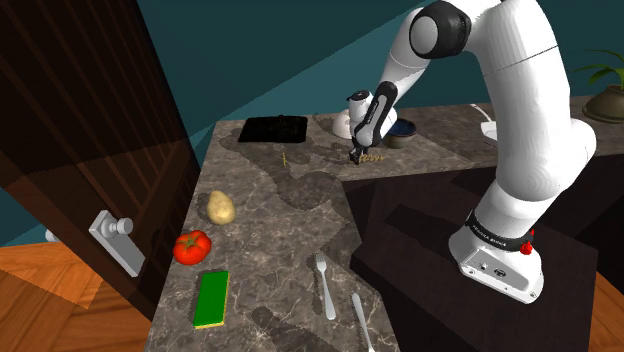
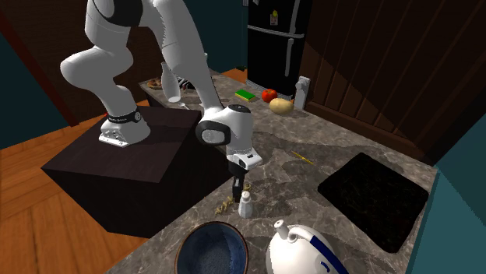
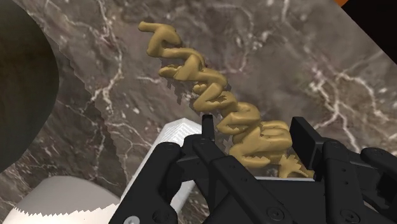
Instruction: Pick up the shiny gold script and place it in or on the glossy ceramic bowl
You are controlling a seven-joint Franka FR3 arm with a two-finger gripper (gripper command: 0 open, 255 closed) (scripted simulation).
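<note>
- The gripper (image 3: 254, 132) is down low at the counter (image 1: 270, 250).
- Its 2 black fingers (image 3: 306, 137) squeeze 1 end of the gold script (image 3: 216, 95).
- The rest of the script sticks out past the fingers, over the grey marble.
- I cannot tell if the script is up off the counter.
- The bowl (image 2: 212, 247) is dark blue inside. It sits near the script and does not touch it.
- A small white bottle (image 2: 245, 205) stands just beside the gripper.
- A white teapot (image 2: 305, 251) with a blue stripe sits beside the bowl.
- A black mat (image 2: 378, 198) lies flat a bit further along.
- Well apart, at the counter's other end, lie 1 potato (image 1: 221, 207), 1 tomato (image 1: 191, 246), 1 green sponge (image 1: 211, 298), 1 fork (image 1: 322, 284) and 1 knife (image 1: 362, 320).
</note>
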